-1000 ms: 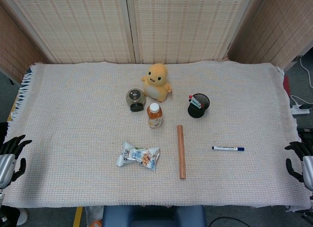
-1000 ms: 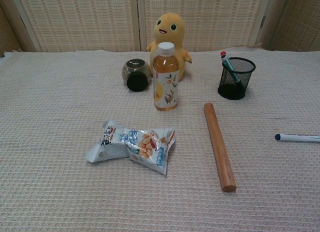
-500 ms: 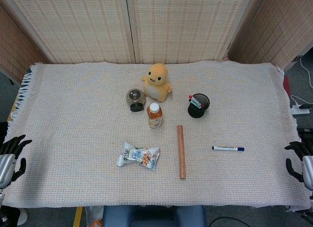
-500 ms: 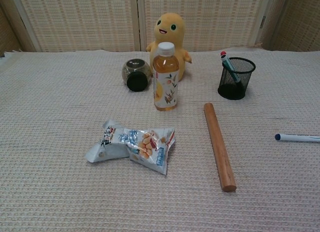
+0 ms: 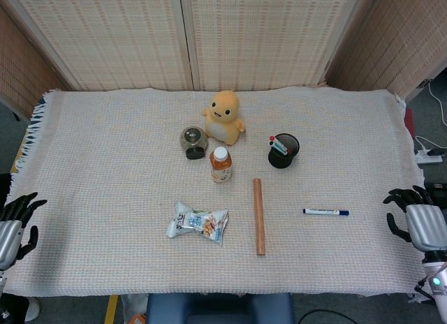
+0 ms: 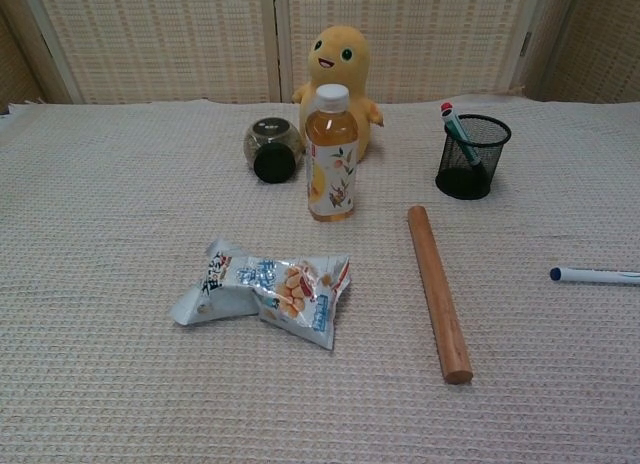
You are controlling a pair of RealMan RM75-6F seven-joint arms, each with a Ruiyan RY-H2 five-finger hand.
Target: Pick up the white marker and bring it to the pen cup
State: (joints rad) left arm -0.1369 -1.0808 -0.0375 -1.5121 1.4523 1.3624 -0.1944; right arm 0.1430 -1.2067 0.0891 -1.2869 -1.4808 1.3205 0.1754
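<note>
Currently the right robot hand hovers empty, fingers spread, near the white marker.

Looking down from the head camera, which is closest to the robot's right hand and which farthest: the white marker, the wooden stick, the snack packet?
From the right hand, open at the table's right edge:
1. White marker with dark cap, lying just left of the hand.
2. Brown wooden stick, near the middle.
3. Crinkly white and blue snack packet, left of centre, farthest.
</note>
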